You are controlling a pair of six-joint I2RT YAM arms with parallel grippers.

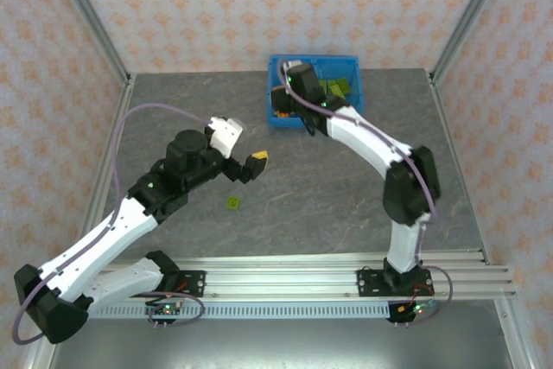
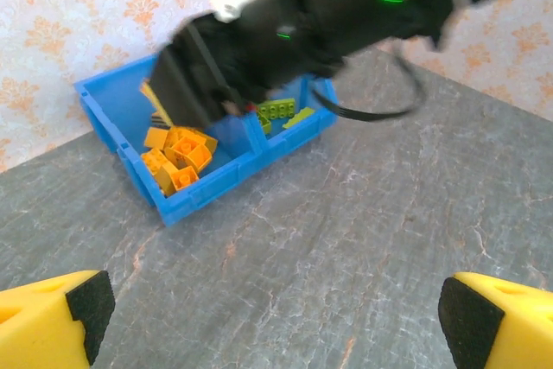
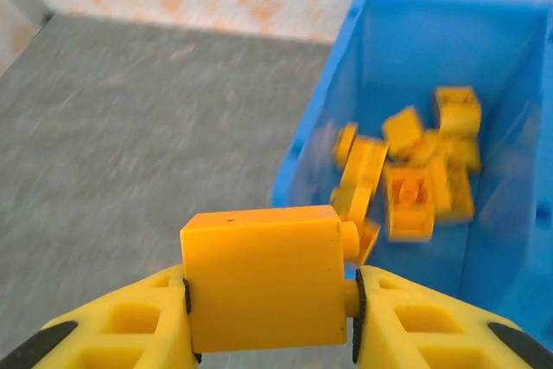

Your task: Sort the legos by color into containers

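An orange lego (image 3: 259,274) is clamped between the fingers of the right gripper (image 3: 270,308) at the bottom centre of the right wrist view. The blue bin (image 3: 406,49) is seen at the upper right, with a heap of orange legos (image 3: 415,183) in one compartment. In the left wrist view, green legos (image 2: 278,110) are seen in the neighbouring compartment. The left gripper (image 2: 276,317) is spread wide with nothing held, above the table (image 1: 328,187), where one green lego (image 1: 232,202) lies left of centre in the top view
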